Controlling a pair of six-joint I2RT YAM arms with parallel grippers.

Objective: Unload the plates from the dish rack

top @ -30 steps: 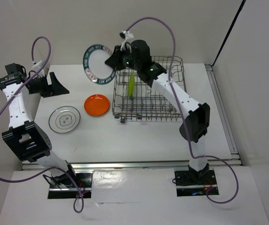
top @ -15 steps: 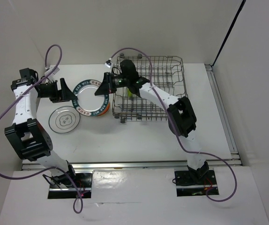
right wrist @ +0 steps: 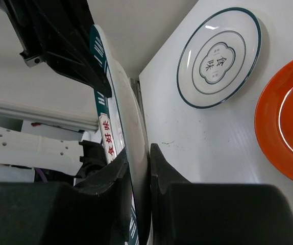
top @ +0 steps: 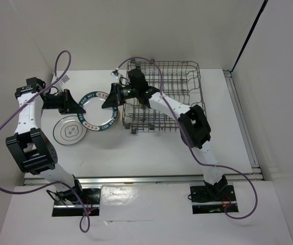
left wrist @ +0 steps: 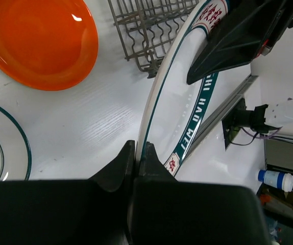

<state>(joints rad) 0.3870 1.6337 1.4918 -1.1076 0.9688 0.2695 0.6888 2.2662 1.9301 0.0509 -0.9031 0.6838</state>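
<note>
1. Starting at your left, the left tool (left wrist: 136,153) is clamped on the left rim of the lettered plate (top: 99,111).
2. That plate spans both tools above the worktop (top: 151,153), just left of the dish rack (top: 182,81).
3. Your right tool (right wrist: 136,163) pinches the right rim, nearer the rack.

White table (top: 136,153) — plain white walls (top: 187,30) around it.

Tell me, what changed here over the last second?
The right gripper carried the lettered-ring plate down from beside the dish rack's far corner to above the orange plate. The left gripper swung in and gripped its opposite rim, so both hold it. The dish rack, orange plate and white patterned plate stayed put.
</note>
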